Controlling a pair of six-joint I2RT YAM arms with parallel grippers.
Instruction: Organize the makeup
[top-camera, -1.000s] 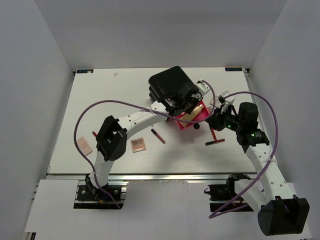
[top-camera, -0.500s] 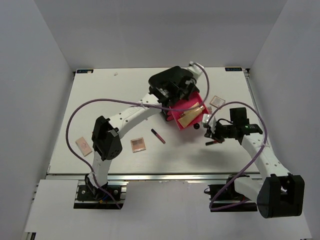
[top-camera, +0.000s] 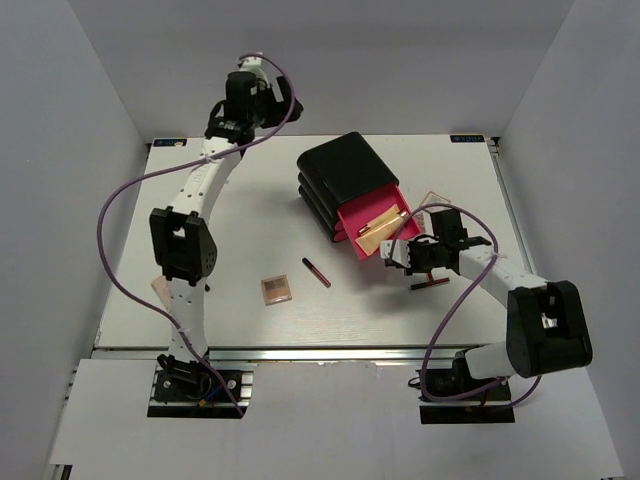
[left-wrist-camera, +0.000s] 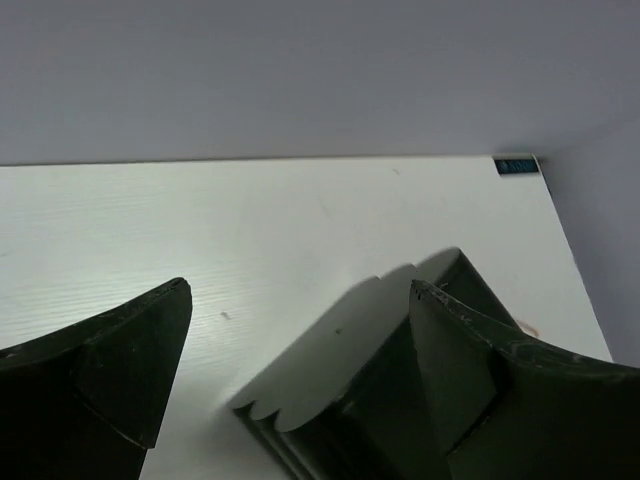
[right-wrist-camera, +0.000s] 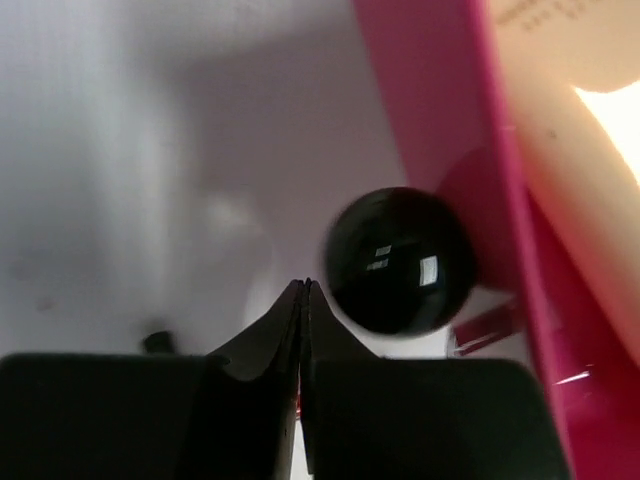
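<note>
Left gripper (left-wrist-camera: 300, 286) aloft, right gripper (right-wrist-camera: 305, 292) low beside drawer (right-wrist-camera: 420, 80).

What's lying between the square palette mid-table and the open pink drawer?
A thin black-and-red stick lies there, touching neither the palette nor the drawer; the top view shows it.

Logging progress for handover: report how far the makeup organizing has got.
Done: the tan tube lies in the open pink drawer. In hand: nothing; the right gripper, jaws shut, sits beside the drawer's round black knob; the left gripper is open, raised. Remaining: the thin black-and-red stick and square pinkish-brown palette lie on the white table.
</note>
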